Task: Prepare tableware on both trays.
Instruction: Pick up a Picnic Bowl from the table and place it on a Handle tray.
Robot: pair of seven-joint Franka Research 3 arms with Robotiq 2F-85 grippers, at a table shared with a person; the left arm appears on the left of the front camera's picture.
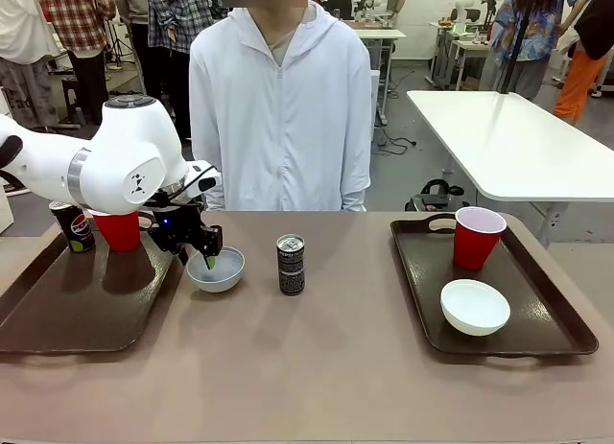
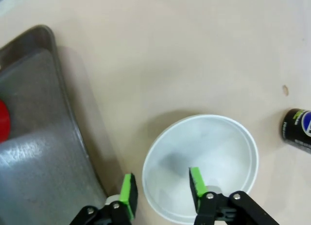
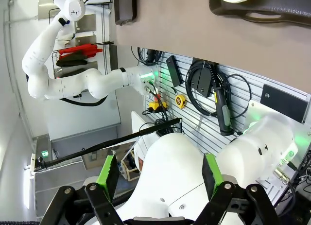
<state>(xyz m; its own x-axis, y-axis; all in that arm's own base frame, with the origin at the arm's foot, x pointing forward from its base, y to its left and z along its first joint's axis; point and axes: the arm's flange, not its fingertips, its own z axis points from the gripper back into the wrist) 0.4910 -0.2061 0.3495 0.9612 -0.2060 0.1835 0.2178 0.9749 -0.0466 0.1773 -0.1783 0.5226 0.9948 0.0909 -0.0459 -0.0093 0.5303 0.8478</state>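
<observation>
My left gripper (image 1: 206,254) hangs low over a small white bowl (image 1: 216,269) on the bare table just right of the left tray (image 1: 58,310). In the left wrist view its green fingers (image 2: 129,191) straddle the bowl's (image 2: 214,152) near rim, one outside and one inside, with a gap on both sides. The left tray carries a Pepsi can (image 1: 72,225) and a red cup (image 1: 120,231). A dark can (image 1: 291,264) stands mid-table. The right tray (image 1: 552,319) holds a red cup (image 1: 477,237) and a white bowl (image 1: 474,306). My right gripper (image 3: 159,174) is open and holds nothing.
A person in a white hooded jacket (image 1: 280,118) stands at the far edge, hands out of sight. The left tray's rim (image 2: 58,89) lies close to the left gripper. The right wrist camera faces the robot's own base and a tool wall (image 3: 209,94).
</observation>
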